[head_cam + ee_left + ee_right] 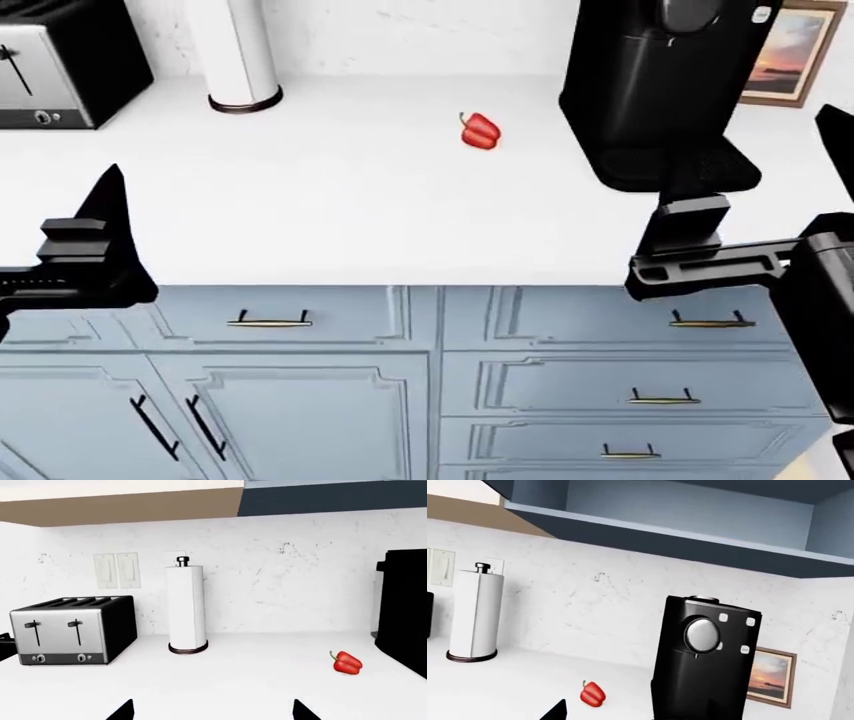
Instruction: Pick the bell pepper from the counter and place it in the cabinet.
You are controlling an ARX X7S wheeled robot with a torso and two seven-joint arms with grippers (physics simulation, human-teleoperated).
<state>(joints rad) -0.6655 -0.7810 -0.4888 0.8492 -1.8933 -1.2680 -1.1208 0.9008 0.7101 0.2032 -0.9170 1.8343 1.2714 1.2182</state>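
**Pepper alone on the counter, both arms at the near edge**

We see the bell pepper lying free on the white counter, towards the far side, between the paper towel roll at left and the black coffee machine at right. Our left gripper and right gripper hover by the near edge, both open and empty.

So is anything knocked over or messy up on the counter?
Nothing is spilled or broken. The only odd bit is the bell pepper, lying loose on its side on the white counter, between the paper towel roll and the coffee machine. The toaster stands upright.
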